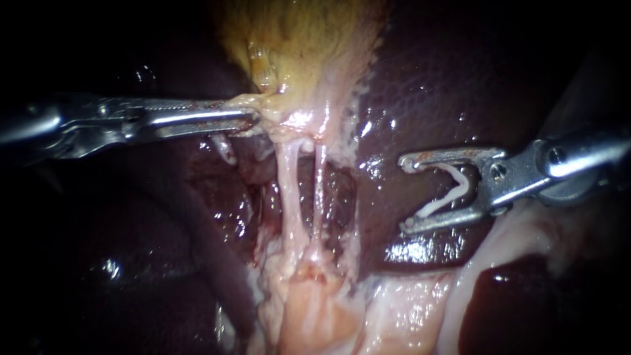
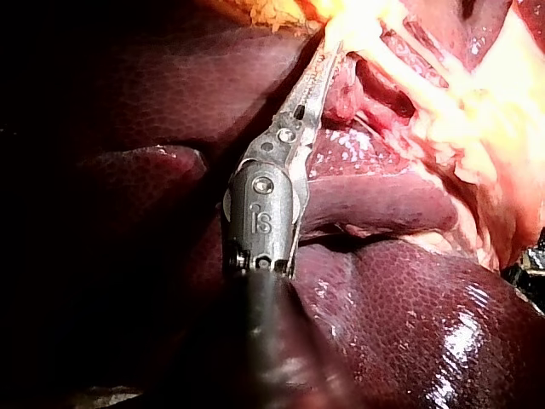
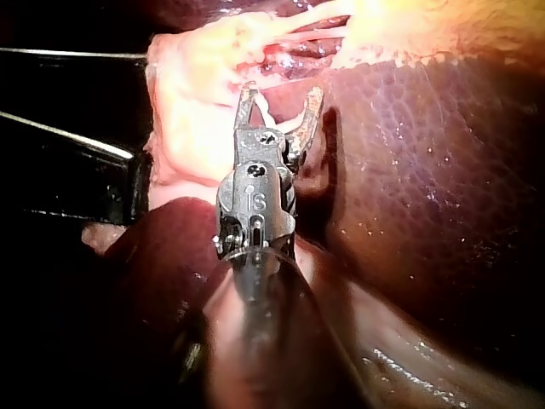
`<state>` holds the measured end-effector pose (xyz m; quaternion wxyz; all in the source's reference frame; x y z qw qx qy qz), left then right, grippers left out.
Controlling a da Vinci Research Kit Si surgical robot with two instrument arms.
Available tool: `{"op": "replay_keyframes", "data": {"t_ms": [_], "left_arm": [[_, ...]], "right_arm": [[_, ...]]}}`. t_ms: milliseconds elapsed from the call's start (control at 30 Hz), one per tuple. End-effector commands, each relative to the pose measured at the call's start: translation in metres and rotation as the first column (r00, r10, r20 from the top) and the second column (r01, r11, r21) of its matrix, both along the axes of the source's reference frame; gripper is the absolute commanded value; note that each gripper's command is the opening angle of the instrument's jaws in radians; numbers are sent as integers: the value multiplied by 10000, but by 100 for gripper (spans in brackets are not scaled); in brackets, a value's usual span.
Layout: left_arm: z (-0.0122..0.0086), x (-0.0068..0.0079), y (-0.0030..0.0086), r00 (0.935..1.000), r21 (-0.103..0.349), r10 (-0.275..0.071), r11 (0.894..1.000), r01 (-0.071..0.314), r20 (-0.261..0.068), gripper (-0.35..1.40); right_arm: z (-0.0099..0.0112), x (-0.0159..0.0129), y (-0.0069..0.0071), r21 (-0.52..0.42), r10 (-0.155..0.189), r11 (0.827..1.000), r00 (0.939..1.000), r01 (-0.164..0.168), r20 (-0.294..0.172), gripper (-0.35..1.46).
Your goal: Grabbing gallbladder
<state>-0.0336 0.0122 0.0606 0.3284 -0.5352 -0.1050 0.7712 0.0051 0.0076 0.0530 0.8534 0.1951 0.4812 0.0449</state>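
The yellowish gallbladder (image 1: 296,46) hangs at the top centre. My left instrument (image 1: 253,119) comes in level from the left, its jaws shut on the pale tissue at the gallbladder's lower end. The left wrist view shows the same grip, with the left instrument (image 2: 330,47) closed on bright yellow tissue. Below the grip, two thin pale tubes run down side by side, a left tube (image 1: 287,190) and a right tube (image 1: 319,190). My right instrument (image 1: 407,194) stands apart over the liver, its jaws wide and holding a white clip (image 1: 468,184). In its wrist view the right instrument (image 3: 283,92) points at pale tissue.
Dark red liver (image 1: 434,85) surrounds the gallbladder and lies under both shafts (image 2: 409,315) (image 3: 426,170). Pale fatty tissue (image 1: 315,309) spreads below the tubes. A dark straight bar (image 3: 68,170) crosses beside my right instrument in its wrist view.
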Motion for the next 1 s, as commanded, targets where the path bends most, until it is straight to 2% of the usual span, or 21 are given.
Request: {"op": "replay_keyframes", "data": {"t_ms": [33, 233, 467, 600, 1000], "left_arm": [[-5, 2, 1, 10000, 92, -13, 10000, 13, 19, -35], [-38, 16, 16, 9999, 347, 37, 9994, -42, 139, -35], [-69, 40, 36, 9986, 412, -458, 9982, 447, 260, -35], [-75, 48, 40, 9980, 418, -565, 9976, 553, 276, -35], [-74, 47, 38, 9979, 407, -603, 9974, 593, 241, -35]], "right_arm": [[0, 0, 0, -1, -1, 10000, 10000, 1, 2, 49], [0, -1, 0, -1, -2, 10000, 10000, 2, 1, 49], [0, -1, 0, -1, -2, 10000, 10000, 2, 1, 49], [0, -1, 0, -1, -2, 10000, 10000, 2, 1, 49], [0, -1, 0, 0, -2, 10000, 10000, 2, 1, 49]]}}
